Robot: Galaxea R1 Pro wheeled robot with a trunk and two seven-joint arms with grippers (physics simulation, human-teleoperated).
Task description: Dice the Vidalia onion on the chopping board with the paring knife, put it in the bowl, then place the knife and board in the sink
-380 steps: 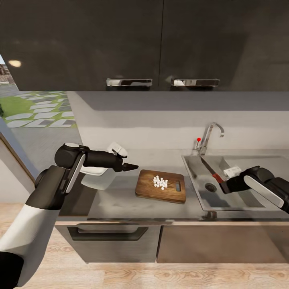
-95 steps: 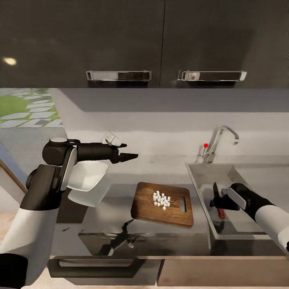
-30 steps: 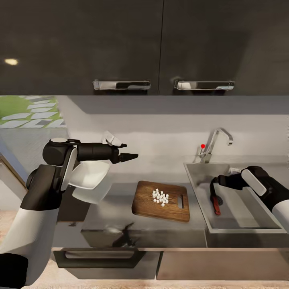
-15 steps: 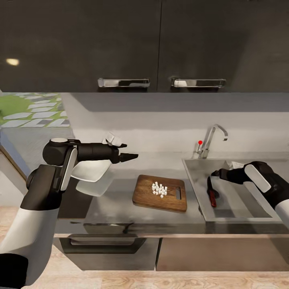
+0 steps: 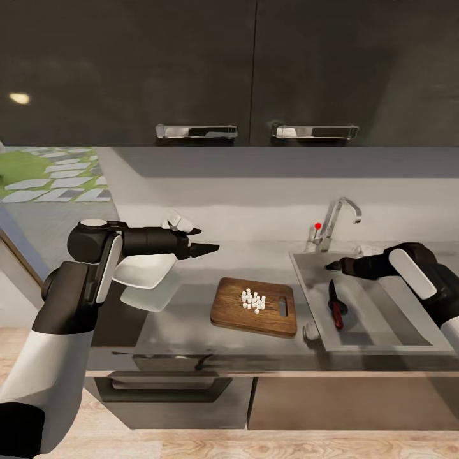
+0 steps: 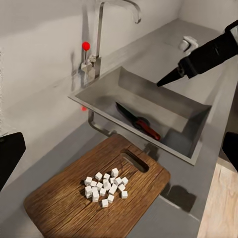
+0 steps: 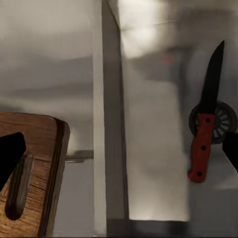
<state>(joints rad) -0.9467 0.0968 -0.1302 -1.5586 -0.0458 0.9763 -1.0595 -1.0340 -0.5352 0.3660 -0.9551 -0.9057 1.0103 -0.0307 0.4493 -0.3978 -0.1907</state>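
The paring knife (image 5: 334,306) (image 6: 139,120) (image 7: 203,139) lies flat on the bottom of the sink (image 5: 382,319) (image 6: 171,101) (image 7: 148,163), blade pointing to the back wall. My right gripper (image 5: 330,266) (image 6: 163,81) hangs open above the basin's back left part, clear of the knife. The chopping board (image 5: 236,312) (image 6: 59,208) (image 7: 34,163) rests on the countertop (image 5: 185,322) left of the sink, with the diced onion (image 5: 254,301) (image 6: 106,186) piled on it. My left gripper (image 5: 209,247) is open and empty, held above the counter behind the board. The white bowl (image 5: 145,271) sits left, partly behind that arm.
A chrome tap (image 5: 336,218) (image 6: 106,29) with a red knob (image 5: 317,225) stands at the sink's back left corner. Dark wall cabinets (image 5: 255,70) hang overhead. A small white part sits on my right gripper's wrist.
My right gripper let go of the knife, which now lies in the sink, and has risen toward the back of the basin. The camera shifted meanwhile. The left arm has stayed put.
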